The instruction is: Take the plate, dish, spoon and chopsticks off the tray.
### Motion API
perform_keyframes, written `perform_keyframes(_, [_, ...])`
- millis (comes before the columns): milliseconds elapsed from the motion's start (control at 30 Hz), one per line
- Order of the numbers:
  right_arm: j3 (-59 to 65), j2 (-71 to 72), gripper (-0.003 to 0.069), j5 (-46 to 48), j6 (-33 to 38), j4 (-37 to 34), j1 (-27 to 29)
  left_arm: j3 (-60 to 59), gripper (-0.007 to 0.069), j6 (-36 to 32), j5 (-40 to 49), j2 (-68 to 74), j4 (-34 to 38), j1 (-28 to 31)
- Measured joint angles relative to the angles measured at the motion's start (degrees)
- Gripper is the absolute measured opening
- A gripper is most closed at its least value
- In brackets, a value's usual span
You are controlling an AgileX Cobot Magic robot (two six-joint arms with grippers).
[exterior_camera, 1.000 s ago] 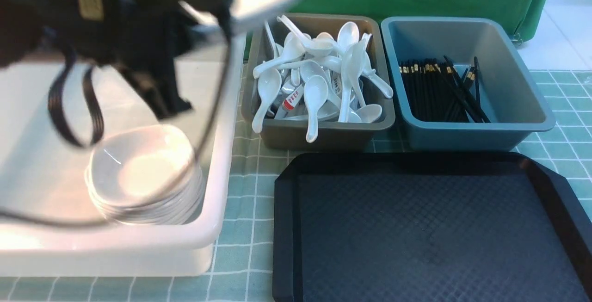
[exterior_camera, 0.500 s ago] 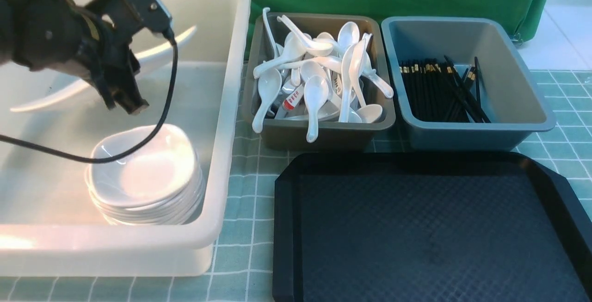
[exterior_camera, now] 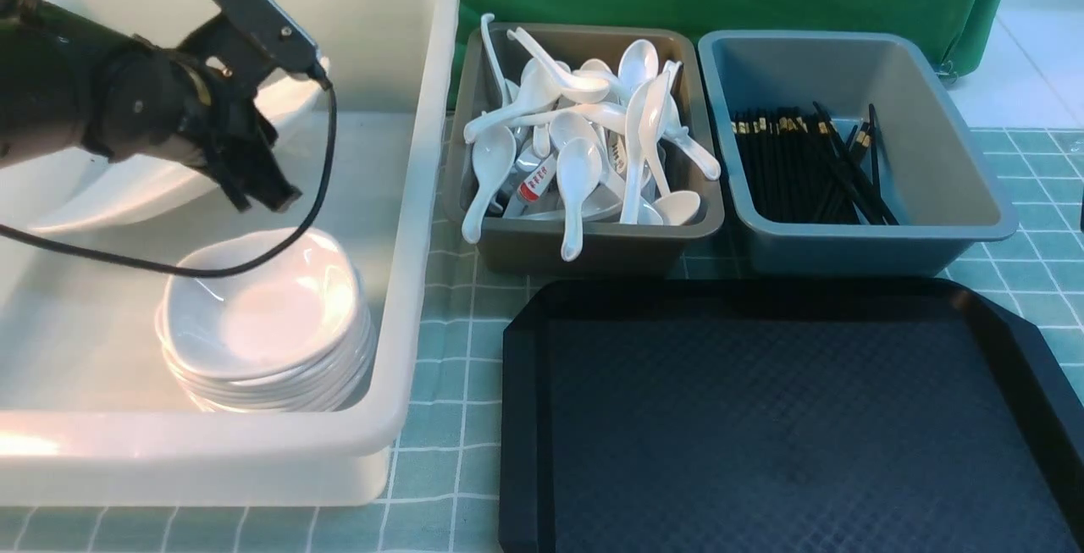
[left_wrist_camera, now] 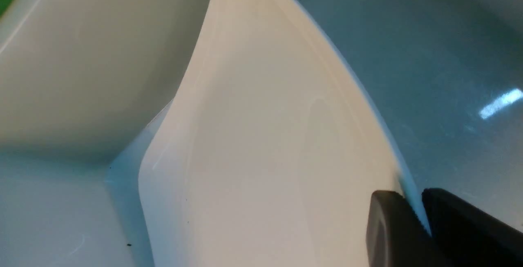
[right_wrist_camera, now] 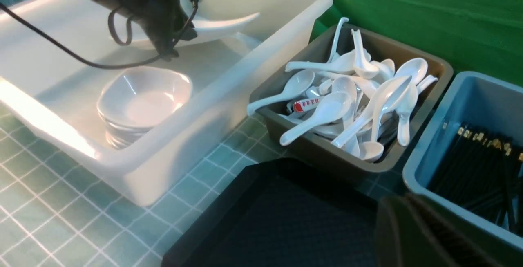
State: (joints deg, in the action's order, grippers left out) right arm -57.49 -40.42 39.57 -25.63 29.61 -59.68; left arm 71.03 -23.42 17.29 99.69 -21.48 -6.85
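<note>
Lowered since half a second ago, the large glossy white square plate [exterior_camera: 127,189] now lies nearly down in the far part of our big white plastic tub [exterior_camera: 398,223], tilted, one corner raised toward the tub's far wall. Our left gripper [left_wrist_camera: 412,234] reaches in from the left, angled downward, its black fingers [left_wrist_camera: 388,234] on either side of the plate's thin rim; we cannot tell whether they are pressing on it or just parting. Nearer than the gripper sits a stack of small rounded white bowls [exterior_camera: 262,324]. Off to its right, the diamond-textured black tray [exterior_camera: 779,417] lies bare. Behind it stand an olive tub of white spoons [exterior_camera: 584,146] and a blue-grey tub of black chopsticks [exterior_camera: 804,163]. Our right gripper is closed.
</note>
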Motion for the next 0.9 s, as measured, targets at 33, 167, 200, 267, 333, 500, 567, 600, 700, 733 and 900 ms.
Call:
perform_keyframes(33, [0.0,0.0,0.0041,0.42,0.0,-0.06,0.0,0.0,0.0118,-0.01,-0.07,0.18,0.24,-0.07])
perform_keyframes(167, [0.0,0.0,0.0042,1.32,0.11,-0.75,0.0,0.0,0.0232,0.03,-0.01,1.34,2.68,-0.07])
perform_keyframes(200, [0.0,0.0,0.0043,1.39,0.22,-0.9,0.0,0.0,0.0248,0.05,-0.01,1.52,3.69,-0.07])
perform_keyframes(267, [0.0,0.0,0.0044,1.6,0.23,-0.96,0.0,0.0,0.0279,-0.26,-0.2,1.65,5.93,-0.07])
perform_keyframes(333, [0.0,0.0,0.0045,1.94,0.23,-1.09,0.0,0.0,0.0295,-0.82,-0.27,1.71,8.26,-0.07])
perform_keyframes(500, [0.0,0.0,0.0046,2.82,0.62,-1.25,0.0,0.0,0.03,-1.73,-0.02,1.71,11.78,-0.07])
perform_keyframes(567, [0.0,0.0,0.0049,2.99,0.66,-1.3,0.0,0.0,0.0295,-1.78,0.94,1.37,12.56,-0.44])
perform_keyframes(600, [0.0,0.0,0.0051,3.1,0.68,-1.3,0.0,0.0,0.0283,-1.78,2.04,0.64,13.36,-0.85])
perform_keyframes(700, [0.0,0.0,0.0054,3.24,1.59,-1.3,0.0,0.0,0.0231,-0.57,3.94,-3.21,17.47,-2.8])
perform_keyframes(733, [0.0,0.0,0.0055,3.35,2.01,-1.3,0.0,0.0,0.0187,-0.32,4.46,-6.24,20.49,-4.28])
perform_keyframes(900, [0.0,-0.06,0.0064,4.76,2.6,-1.3,0.0,-4.25,0.0043,-2.65,2.81,-23.42,28.9,-11.0])
